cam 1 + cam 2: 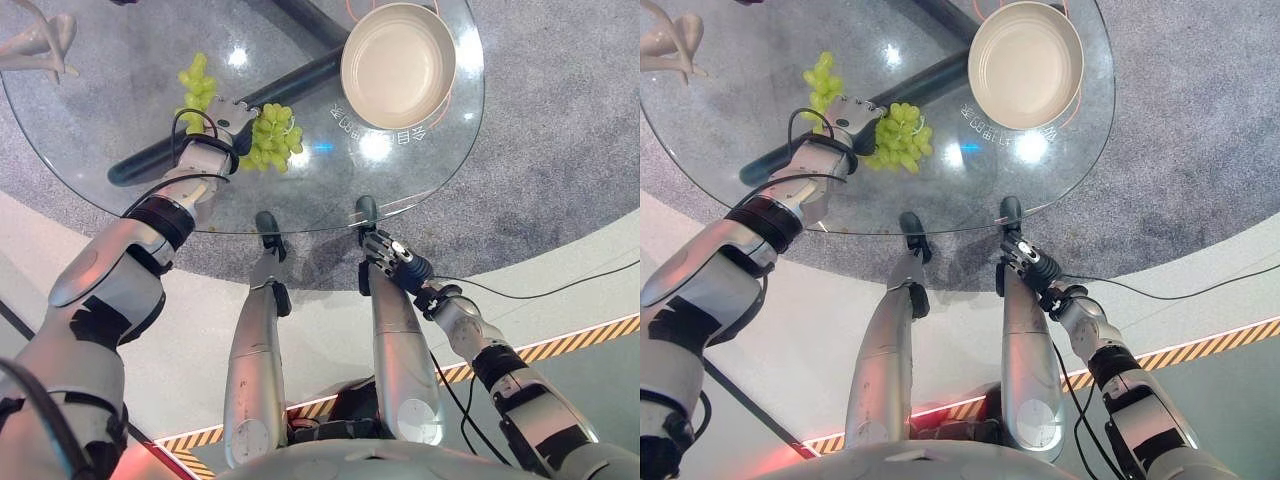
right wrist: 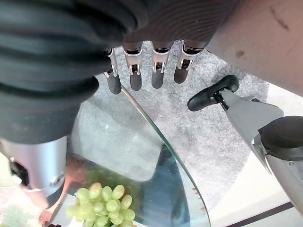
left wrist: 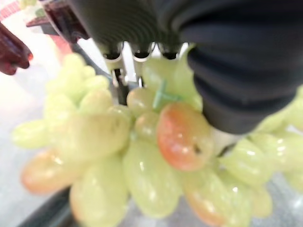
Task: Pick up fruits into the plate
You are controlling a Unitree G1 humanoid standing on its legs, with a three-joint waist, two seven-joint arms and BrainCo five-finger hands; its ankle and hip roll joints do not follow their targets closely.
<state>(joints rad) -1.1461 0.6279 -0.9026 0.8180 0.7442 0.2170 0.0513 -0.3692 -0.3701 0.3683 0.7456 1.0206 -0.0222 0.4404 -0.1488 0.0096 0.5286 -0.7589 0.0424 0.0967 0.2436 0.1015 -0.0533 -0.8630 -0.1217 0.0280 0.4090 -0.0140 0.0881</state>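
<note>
Step in hand: grasping the first fruit. The left robot hand (image 1: pixel 232 122) is on the glass table (image 1: pixel 100 120), in the left-centre of the left eye view, fingers reaching into a bunch of green grapes (image 1: pixel 270 138). In the left wrist view the grapes (image 3: pixel 142 156) lie right against the palm cover, and the fingers (image 3: pixel 116 71) run down among them. The view is too close and soft to settle it, but the fingers appear to be curling round the bunch rather than lying flat. I cannot tell whether the bunch is off the glass yet.

Part of the same bunch (image 1: pixel 196 82) lies just beyond the hand, toward the upper left of the frame.

The plate (image 1: pixel 398 66) sits at the upper right of the table, well apart from the bunch, and holds nothing. No fruit delivered so far.

The right robot hand (image 1: pixel 395 255) hangs below the table's near edge, lower centre-right of the frame. In its wrist view the fingers (image 2: pixel 135 71) hang straight, relaxed and holding nothing.

Next move, as I judge it: firm the grip, lift clear of the glass, carry right and up-frame over the plate rim, then release. Grapes are soft and loosely joined, so a light, enclosing grip suits; a pinch on single berries risks shedding them.
</note>
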